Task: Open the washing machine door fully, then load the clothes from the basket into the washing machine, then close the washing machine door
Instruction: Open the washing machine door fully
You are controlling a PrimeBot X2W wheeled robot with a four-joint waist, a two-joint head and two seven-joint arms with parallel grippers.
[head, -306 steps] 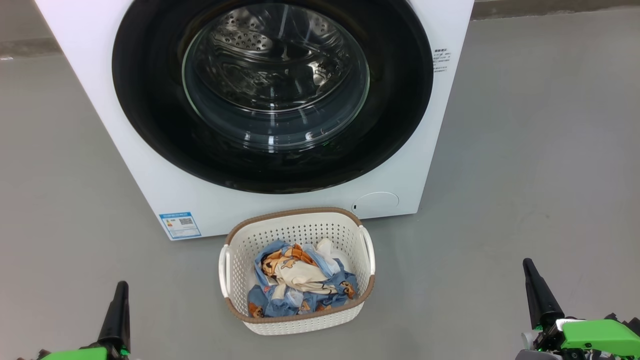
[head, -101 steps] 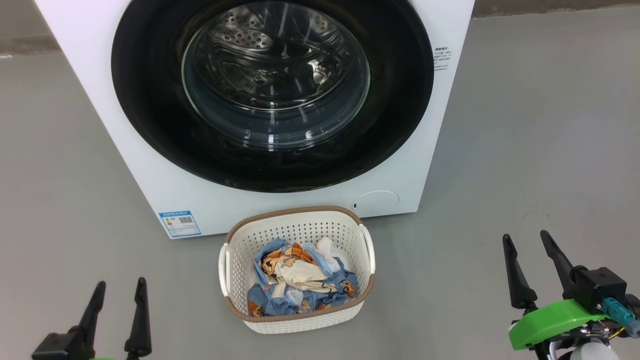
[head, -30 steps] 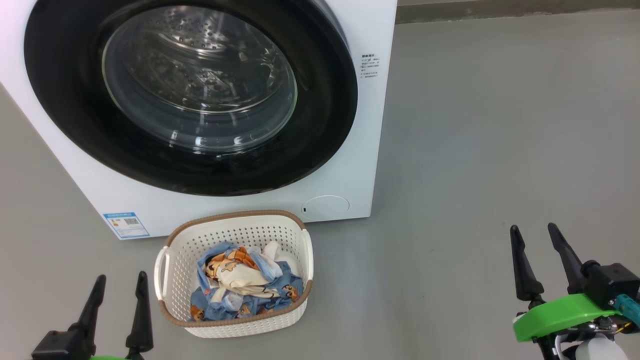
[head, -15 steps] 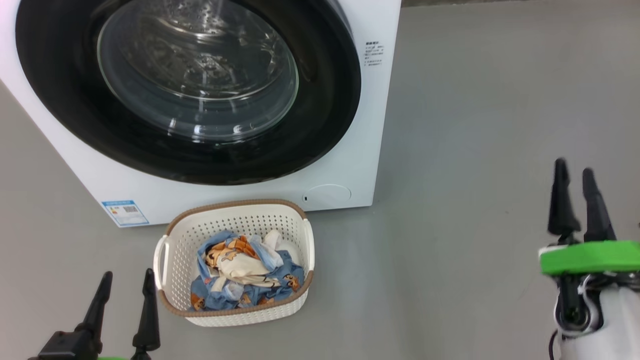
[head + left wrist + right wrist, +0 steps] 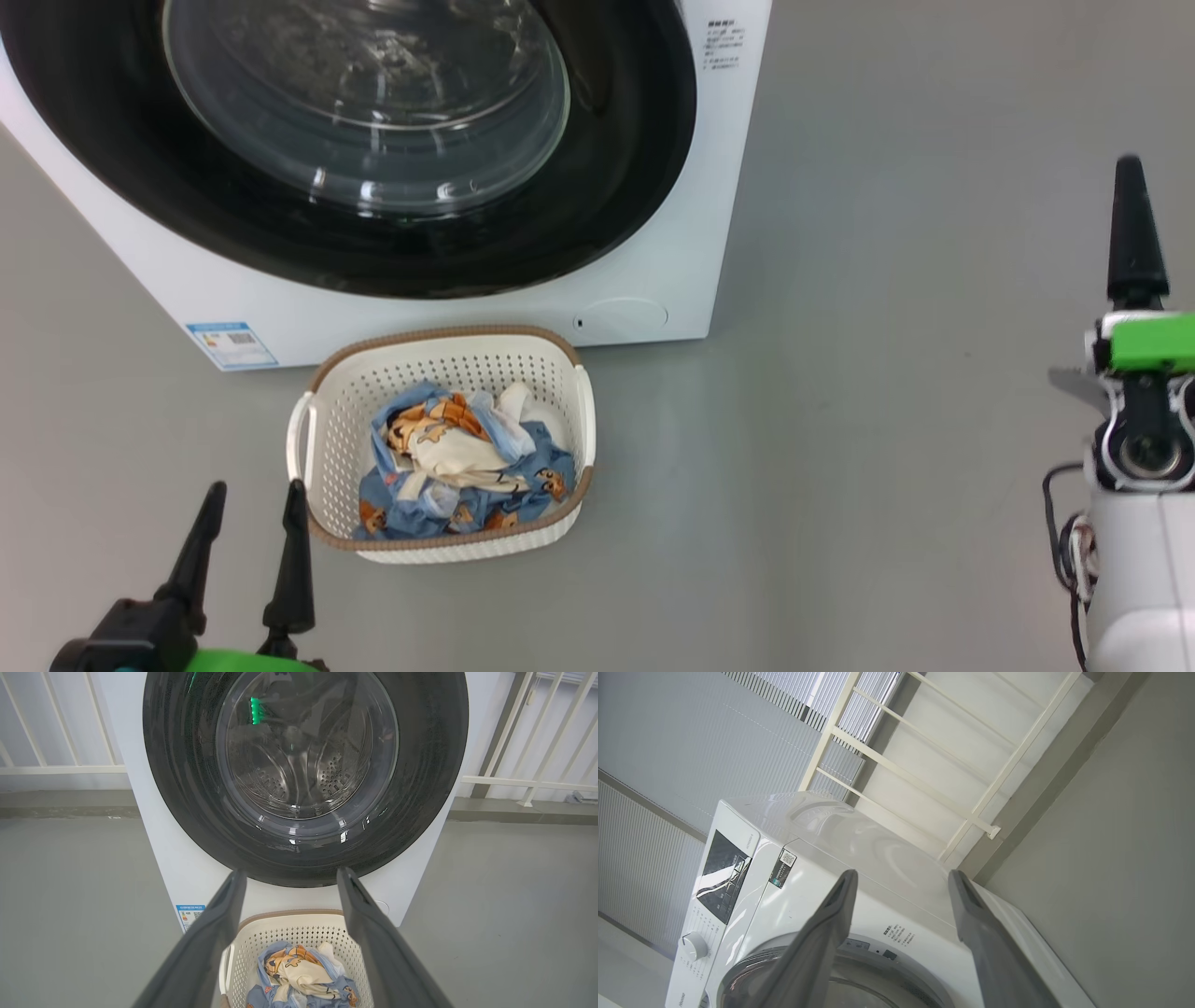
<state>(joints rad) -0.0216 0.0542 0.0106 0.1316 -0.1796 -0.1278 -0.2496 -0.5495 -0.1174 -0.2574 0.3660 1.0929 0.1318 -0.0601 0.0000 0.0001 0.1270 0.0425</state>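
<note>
Washing machine stands on the grey floor, front twd the robot. Washing machine door is slightly ajar, standing off the white front; steel drum shows thru its glass. Basket sits on the floor just before the machine's lower front edge, btwn the blue label & the round flap. Clothes lie heaped inside the basket, blue w/ bear print, cream patch on top, below the rim.

Left gripper: fingers spread wide, nothing btwn them. In head view it's at the basket's near left corner, inner fingertip just beside the basket's left wall; touching or not, can't tell. In left wrist view basket & clothes show low btwn the two fingers, w/ the door's lower rim above the tips: clothes ahead & below, apart from the gripper.

Right gripper: well apart from basket & clothes, over bare floor to the right of the machine's front right corner. Head view catches it edge-on, one finger showing above a green bracket. Right wrist view shows both fingers wide apart, empty, aimed at the machine's upper front w/ control panel & knob; white railing behind. Door is apart from it.
</note>
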